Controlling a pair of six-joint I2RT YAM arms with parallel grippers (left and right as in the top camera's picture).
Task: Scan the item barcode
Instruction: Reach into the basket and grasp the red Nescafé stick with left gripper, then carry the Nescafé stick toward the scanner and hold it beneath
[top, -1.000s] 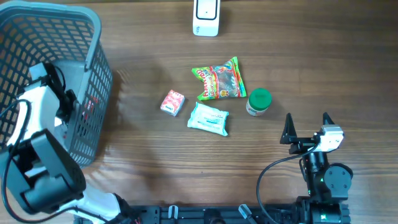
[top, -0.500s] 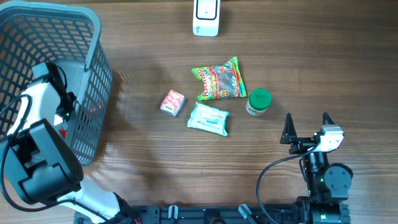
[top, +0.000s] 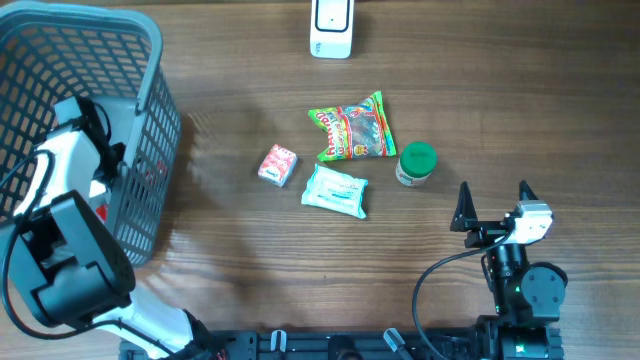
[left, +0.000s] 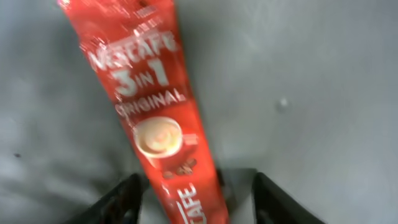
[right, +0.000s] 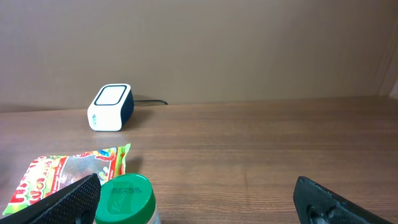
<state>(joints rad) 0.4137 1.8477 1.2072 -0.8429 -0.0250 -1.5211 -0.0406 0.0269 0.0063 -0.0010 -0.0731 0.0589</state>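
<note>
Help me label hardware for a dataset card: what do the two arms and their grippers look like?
The left arm has white and black housings with black cables; its left gripper has dark fingers. The right arm is black, with a white block behind the right gripper, a looping black cable and a green light.

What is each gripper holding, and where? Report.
Left gripper straddles the lower end of the Nescafe sachet; grip cannot be told. Right gripper holds nothing.
</note>
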